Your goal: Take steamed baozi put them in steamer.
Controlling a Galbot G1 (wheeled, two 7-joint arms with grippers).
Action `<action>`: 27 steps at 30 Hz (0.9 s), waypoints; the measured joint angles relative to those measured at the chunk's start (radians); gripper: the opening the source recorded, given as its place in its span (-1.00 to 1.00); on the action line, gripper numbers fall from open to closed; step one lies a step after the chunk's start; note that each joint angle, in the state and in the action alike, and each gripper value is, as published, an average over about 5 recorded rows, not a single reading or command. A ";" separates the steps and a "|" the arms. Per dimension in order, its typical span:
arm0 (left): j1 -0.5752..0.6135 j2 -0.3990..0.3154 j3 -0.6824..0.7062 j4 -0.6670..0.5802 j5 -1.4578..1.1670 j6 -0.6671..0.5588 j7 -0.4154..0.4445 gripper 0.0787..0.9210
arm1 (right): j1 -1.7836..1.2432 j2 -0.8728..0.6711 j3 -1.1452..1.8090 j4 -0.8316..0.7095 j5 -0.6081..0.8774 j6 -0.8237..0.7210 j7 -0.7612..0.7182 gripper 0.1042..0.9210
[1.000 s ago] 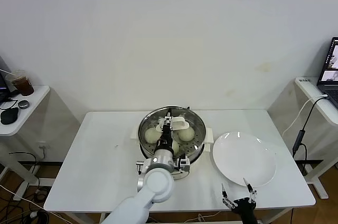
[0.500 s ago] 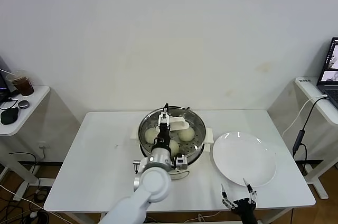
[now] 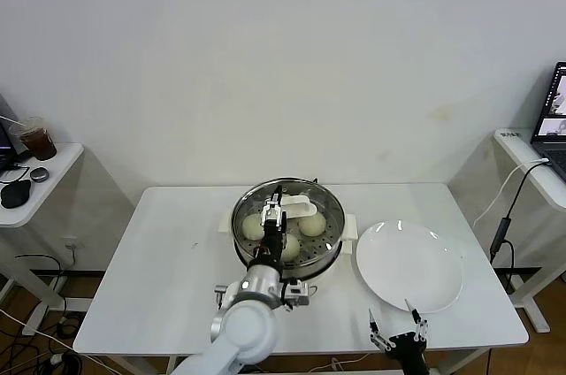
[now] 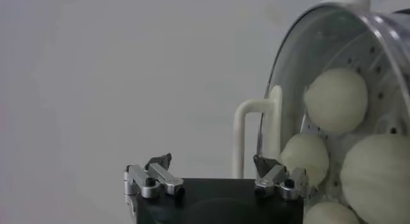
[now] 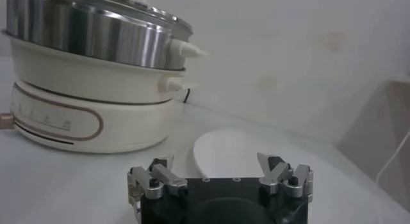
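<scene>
The steamer (image 3: 332, 235) is a shiny steel pot on a white base at the table's middle. Several cream-white steamed baozi lie on its perforated tray (image 4: 386, 96): one at the left (image 3: 253, 228), one at the right (image 3: 311, 225), one nearer me (image 3: 290, 248). The left wrist view shows them close up (image 4: 336, 100) (image 4: 309, 156) (image 4: 378, 174). My left gripper (image 3: 276, 207) (image 4: 213, 175) hovers over the steamer, open and holding nothing. My right gripper (image 3: 400, 326) (image 5: 221, 174) stands open at the table's front edge, near the plate.
An empty white plate (image 3: 409, 264) (image 5: 237, 152) lies right of the steamer (image 5: 96, 33). A glass lid with a white handle (image 3: 299, 208) (image 4: 246, 137) rests on the steamer. Side desks stand far left and far right.
My left gripper has opened wide over the steamer, and the left arm has drawn back a little toward the table's front. The right arm has not moved.
</scene>
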 measured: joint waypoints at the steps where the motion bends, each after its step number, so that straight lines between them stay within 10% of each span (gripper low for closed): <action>1: 0.010 0.004 -0.005 -0.012 -0.004 -0.005 -0.003 0.77 | 0.000 0.000 0.000 0.000 -0.001 0.000 0.000 0.76; 16: 0.274 0.056 -0.150 -0.268 -0.204 -0.097 -0.105 0.77 | -0.008 -0.009 -0.006 0.014 0.007 -0.003 -0.004 0.76; 27: 0.703 0.042 -0.517 -0.354 -0.867 -0.454 -0.263 0.77 | -0.033 -0.049 -0.013 0.054 0.072 -0.028 -0.027 0.76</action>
